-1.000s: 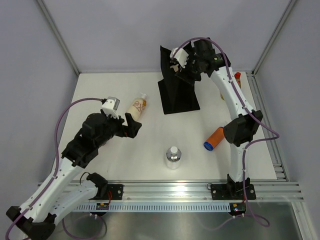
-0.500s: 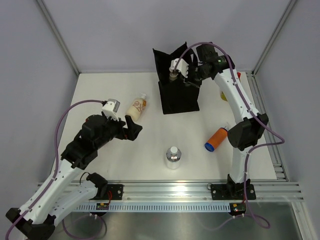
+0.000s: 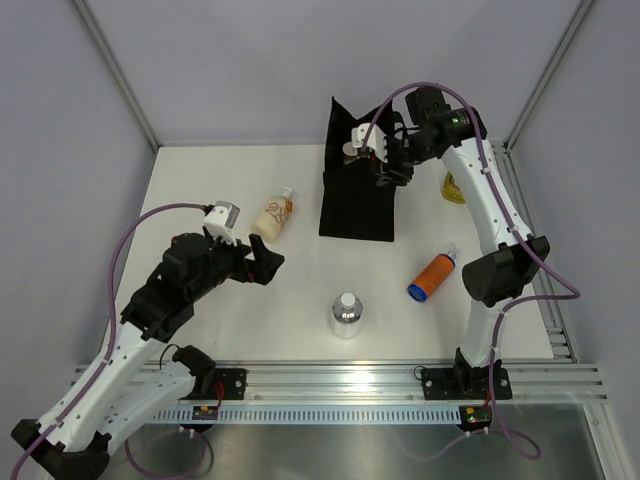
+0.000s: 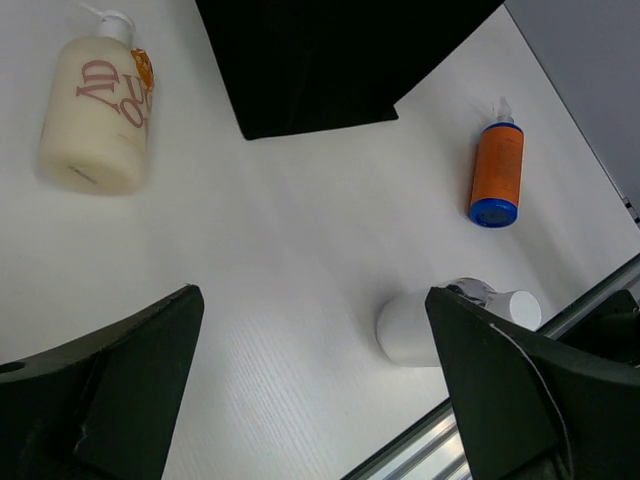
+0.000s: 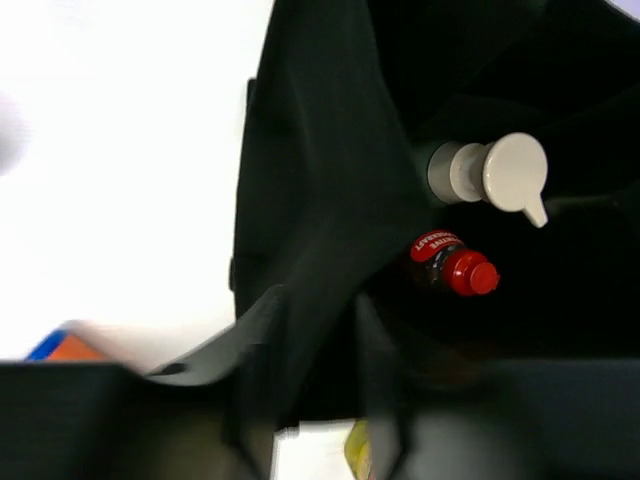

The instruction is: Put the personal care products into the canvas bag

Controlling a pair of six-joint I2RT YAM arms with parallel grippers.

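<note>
Lying at 10 o'clock on the worktop point(image 3: 200, 180), the cream pump bottle point(image 3: 274, 215) looks smooth, rigid, probably weighty — take its broad body, not the pump. The left fingers point(image 4: 110, 400) hang spread nearby; the right fingers point(image 5: 80, 420) are at the canvas bag point(image 3: 357, 205) — their grip I cannot tell.

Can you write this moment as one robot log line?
left end effector open, empty; right end effector at bag; in bag: red bottle, beige-capped bottle; outside: cream bottle, orange bottle, clear bottle, yellow bottle

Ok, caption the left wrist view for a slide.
Open left tool facing cream pump bottle, canvas bag, orange bottle, clear bottle.
</note>
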